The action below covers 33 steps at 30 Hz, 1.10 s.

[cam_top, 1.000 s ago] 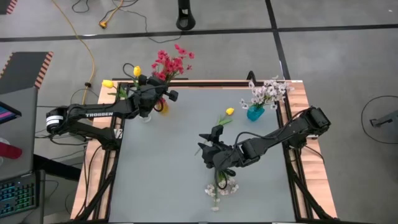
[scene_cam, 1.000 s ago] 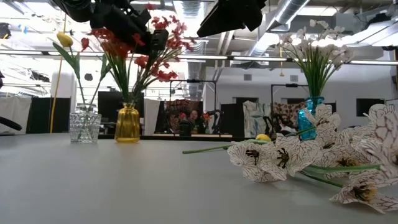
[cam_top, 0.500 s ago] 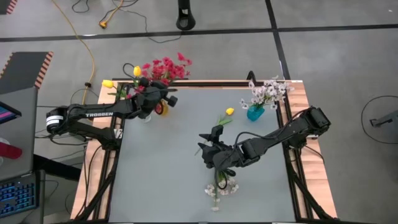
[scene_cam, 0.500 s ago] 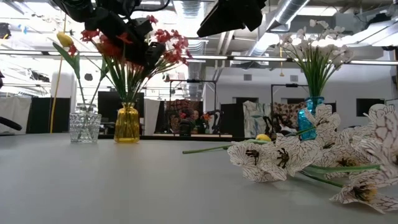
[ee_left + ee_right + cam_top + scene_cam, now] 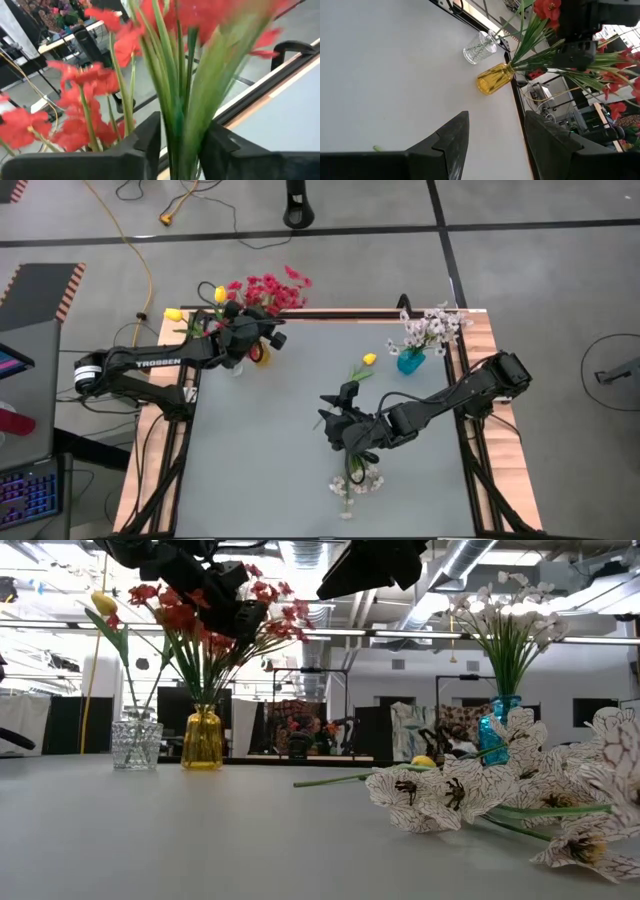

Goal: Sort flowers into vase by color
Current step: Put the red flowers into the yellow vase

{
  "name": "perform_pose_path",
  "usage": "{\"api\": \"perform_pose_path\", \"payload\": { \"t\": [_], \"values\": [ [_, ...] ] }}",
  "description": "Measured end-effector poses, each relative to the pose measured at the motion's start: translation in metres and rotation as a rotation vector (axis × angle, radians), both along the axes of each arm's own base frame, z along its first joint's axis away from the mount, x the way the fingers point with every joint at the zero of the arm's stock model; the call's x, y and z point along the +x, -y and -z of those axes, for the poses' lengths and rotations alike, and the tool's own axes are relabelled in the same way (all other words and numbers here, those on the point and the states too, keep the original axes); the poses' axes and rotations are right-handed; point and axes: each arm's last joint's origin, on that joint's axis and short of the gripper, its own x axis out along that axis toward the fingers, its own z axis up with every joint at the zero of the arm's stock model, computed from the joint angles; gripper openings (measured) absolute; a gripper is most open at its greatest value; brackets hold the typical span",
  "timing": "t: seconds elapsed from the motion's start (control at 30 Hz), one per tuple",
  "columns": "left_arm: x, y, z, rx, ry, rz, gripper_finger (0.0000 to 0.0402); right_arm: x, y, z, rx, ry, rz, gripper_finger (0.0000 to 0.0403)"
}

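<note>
Red flowers (image 5: 265,288) fill one amber vase (image 5: 202,739); the left gripper (image 5: 180,142) straddles their stems, grip unclear. Three vases stand on the surface (image 5: 270,440). The right gripper (image 5: 492,142) gapes empty.

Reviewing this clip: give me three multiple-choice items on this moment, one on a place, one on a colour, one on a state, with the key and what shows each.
1. Where does the loose yellow tulip lie?
A. On the table beside the blue vase
B. In the clear glass vase
C. On the floor

2. What colour is the vase that holds the red flowers?
A. Blue
B. Amber yellow
C. Black

3. How does the right gripper stand?
A. Shut on a white flower
B. Open, holding nothing
C. Shut on the vase

Key: 1 A, the high view shows the tulip flat on the grey tabletop just left of the blue vase. 2 B, the low view shows the red stems in a yellow glass vase. 3 B, the right wrist view shows its fingers apart with only bare table between them.
</note>
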Motion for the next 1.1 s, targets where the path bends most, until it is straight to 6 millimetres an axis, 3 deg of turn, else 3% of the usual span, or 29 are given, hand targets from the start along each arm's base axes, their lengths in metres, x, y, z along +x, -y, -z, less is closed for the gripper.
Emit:
{"api": "perform_pose_path", "payload": {
  "t": [0.33,0.73,1.1],
  "values": [
    [0.005,0.010,-0.021,-0.006,-0.096,0.050,0.0164,0.000,0.000,0.000,0.000,0.000,0.000,0.0219],
    [0.004,0.023,-0.064,-0.012,-0.195,0.071,0.0167,0.000,0.000,0.000,0.028,0.020,0.016,0.0219],
    [-0.004,0.048,-0.098,-0.065,-0.239,0.138,0.0167,0.000,0.000,0.000,0.031,0.024,0.020,0.0219]
  ]
}}
